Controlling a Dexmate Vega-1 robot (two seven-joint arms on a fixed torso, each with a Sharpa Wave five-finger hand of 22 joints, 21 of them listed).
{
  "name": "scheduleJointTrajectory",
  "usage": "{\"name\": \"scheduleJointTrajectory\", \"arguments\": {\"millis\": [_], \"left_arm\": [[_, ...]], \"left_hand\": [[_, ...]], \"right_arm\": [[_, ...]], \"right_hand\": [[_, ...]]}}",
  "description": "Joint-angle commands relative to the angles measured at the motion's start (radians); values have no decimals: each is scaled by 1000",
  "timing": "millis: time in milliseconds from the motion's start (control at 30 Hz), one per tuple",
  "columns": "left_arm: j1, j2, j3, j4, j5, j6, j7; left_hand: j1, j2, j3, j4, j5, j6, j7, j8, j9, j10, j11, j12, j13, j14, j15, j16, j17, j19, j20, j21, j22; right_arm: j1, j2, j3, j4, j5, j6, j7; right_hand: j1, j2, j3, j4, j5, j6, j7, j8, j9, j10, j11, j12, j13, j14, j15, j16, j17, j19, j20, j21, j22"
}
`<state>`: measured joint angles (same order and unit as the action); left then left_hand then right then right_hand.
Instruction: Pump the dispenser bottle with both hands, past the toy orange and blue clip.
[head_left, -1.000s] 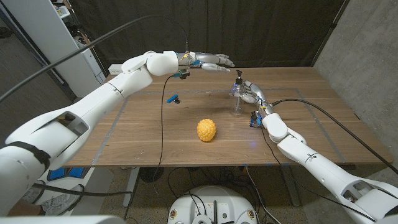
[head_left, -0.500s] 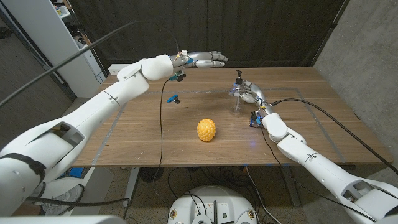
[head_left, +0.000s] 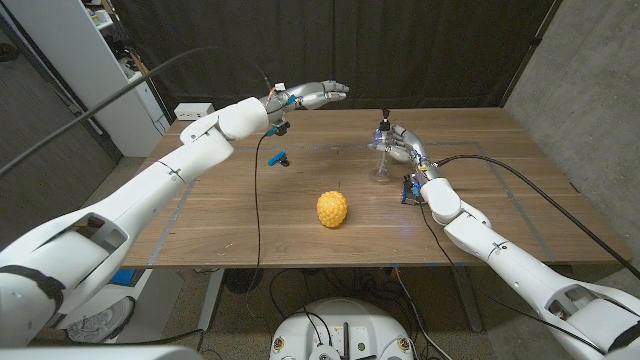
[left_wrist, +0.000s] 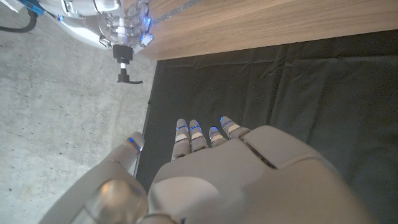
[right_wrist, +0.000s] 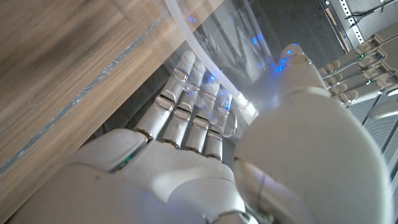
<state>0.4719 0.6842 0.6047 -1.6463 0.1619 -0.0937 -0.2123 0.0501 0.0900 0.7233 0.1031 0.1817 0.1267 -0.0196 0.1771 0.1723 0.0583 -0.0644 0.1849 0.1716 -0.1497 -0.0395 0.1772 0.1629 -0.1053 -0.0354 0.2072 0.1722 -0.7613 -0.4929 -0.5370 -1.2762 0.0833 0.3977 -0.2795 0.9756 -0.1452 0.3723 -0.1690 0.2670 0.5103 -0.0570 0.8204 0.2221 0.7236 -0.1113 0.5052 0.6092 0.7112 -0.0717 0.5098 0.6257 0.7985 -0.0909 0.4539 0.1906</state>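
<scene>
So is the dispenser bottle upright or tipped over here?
Upright: the dispenser bottle stands on the table with its pump head on top, the right hand gripping it.

My right hand (head_left: 403, 146) grips the clear plastic dispenser bottle (head_left: 381, 158), upright with its black pump; the bumpy yellow-orange toy orange (head_left: 332, 209) and small blue clip (head_left: 279, 157) lie nearer, apart.

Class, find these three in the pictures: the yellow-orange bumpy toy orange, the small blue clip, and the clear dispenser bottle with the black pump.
Yellow-orange bumpy toy orange (head_left: 332, 209), head view, middle of its body.
Small blue clip (head_left: 278, 158), head view, its middle.
Clear dispenser bottle (head_left: 380, 160), head view, transparent body below the black pump.
</scene>
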Motion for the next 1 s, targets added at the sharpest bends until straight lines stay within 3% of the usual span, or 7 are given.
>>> {"name": "scheduleJointTrajectory", "arguments": {"millis": [33, 500, 633, 1000], "left_arm": [[89, 24, -58, -42, -86, 62, 108], [195, 54, -130, -105, -173, 122, 227], [249, 26, -173, -90, -262, 92, 275], [309, 18, -208, -84, -349, 70, 336]], "left_hand": [[12, 90, -1, -8, 5, 8, -4, 5, -1, 7, -5, 6, 0, 9, -42, 5, 3, 7, -57, 6, 2], [16, 91, -1, -16, 4, 17, -4, 7, 0, 16, -10, 8, 0, 22, -44, 6, 3, 26, -52, 9, 2], [16, 91, -2, -17, 4, 24, -3, 8, 0, 21, -9, 10, 0, 28, -44, 7, 4, 31, -51, 9, 3], [17, 88, -2, -20, 4, 37, 0, 10, 0, 35, -8, 13, 0, 46, -43, 10, 5, 48, -50, 12, 3]], "right_arm": [[16, 10, -4, 9, 0, -2, -5], [38, 31, -16, 38, 6, -2, 1], [54, 43, -24, 65, 2, 10, 1], [82, 76, -32, 117, 1, 35, -16]], "right_hand": [[217, 218, 7, -1, 3, -9, -4, -4, 2, 12, -23, -9, 5, -8, -144, -10, 6, -8, -42, 10, 3], [249, 221, 11, -10, 6, -17, -12, -7, 2, 5, -34, -18, 6, -15, -150, -11, 20, -18, -48, 14, 2], [259, 220, 12, -13, 6, -19, -18, -7, 2, 3, -35, -20, 6, -20, -152, -12, 24, -24, -50, 14, 2], [291, 222, 12, -15, 7, -23, -28, -7, 2, 2, -39, -24, 9, -29, -155, -13, 38, -37, -59, 16, 2]]}}
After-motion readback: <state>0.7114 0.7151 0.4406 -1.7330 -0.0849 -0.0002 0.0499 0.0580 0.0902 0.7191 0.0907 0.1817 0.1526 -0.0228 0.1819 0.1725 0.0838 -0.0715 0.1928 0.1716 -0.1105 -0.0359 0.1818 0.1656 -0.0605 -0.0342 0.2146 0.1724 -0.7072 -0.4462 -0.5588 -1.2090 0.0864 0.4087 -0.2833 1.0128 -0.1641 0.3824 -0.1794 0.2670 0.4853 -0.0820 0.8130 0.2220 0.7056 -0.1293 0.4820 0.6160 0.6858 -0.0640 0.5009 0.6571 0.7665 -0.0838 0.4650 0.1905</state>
